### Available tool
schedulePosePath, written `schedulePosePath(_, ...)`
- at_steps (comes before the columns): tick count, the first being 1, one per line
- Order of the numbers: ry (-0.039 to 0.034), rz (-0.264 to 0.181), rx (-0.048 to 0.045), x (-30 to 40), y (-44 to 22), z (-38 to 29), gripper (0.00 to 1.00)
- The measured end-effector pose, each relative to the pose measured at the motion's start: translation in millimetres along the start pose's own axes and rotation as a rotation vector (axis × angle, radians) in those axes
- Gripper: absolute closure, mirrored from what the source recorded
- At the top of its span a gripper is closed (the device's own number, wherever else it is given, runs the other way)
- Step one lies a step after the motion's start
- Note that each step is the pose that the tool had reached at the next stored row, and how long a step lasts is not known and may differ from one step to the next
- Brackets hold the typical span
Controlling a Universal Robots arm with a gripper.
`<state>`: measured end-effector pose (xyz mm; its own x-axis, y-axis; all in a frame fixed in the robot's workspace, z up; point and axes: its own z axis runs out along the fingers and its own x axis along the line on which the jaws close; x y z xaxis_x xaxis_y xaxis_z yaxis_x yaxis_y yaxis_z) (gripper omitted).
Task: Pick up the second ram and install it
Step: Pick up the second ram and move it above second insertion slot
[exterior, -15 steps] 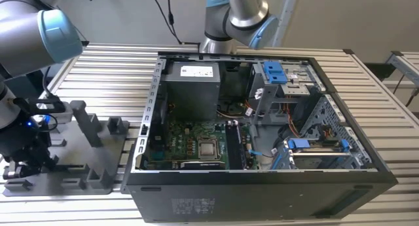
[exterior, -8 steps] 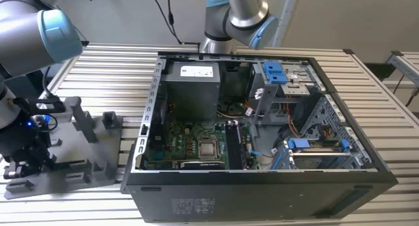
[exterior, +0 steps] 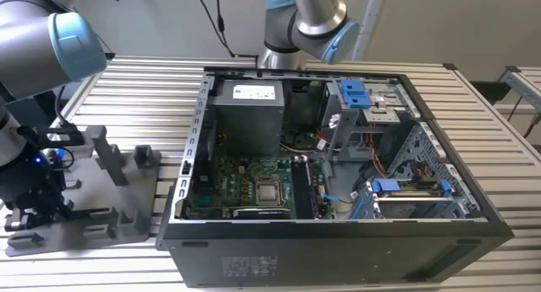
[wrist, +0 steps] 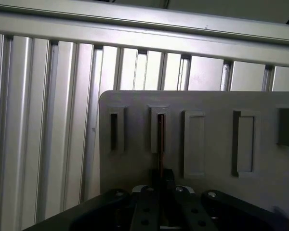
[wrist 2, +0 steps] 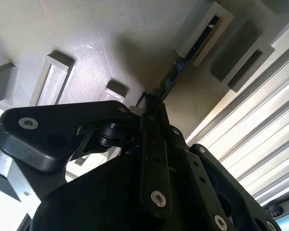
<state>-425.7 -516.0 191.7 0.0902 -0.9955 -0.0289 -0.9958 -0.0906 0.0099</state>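
I see the gripper (wrist 2: 150,103) in matte black with silver screw heads; the second ram (wrist 2: 185,57) is dark with a bluish edge in the second wrist view; the holder tray (exterior: 93,225) is plain grey; mid-frame in the exterior view the motherboard (exterior: 241,184) is green, its processor (exterior: 270,192) silver; the case (exterior: 338,254) is black, its clips (exterior: 355,95) blue; the table (exterior: 144,89) is pale, ribbed in stripes.

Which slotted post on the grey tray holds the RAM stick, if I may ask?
The post in line with the end effector, one in from the tray's corner: the second ram stands edge-on in it; neighbouring slots hold nothing.
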Motion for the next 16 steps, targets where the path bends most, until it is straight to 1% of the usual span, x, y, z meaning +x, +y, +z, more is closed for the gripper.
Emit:
schedulePosePath(5,0.0000,0.000,0.0002,0.0,0.0,-0.1,0.85)
schedulePosePath(7,0.0002,0.000,-0.0001,0.0,0.1,-1.7,0.85)
schedulePosePath(9,0.0000,0.000,0.0001,-0.2,0.2,-4.9,0.85)
schedulePosePath(13,0.0001,0.000,0.0001,-0.6,0.2,-13.4,0.85)
schedulePosePath(16,0.0001,0.001,0.0002,-0.7,0.3,-17.4,0.85)
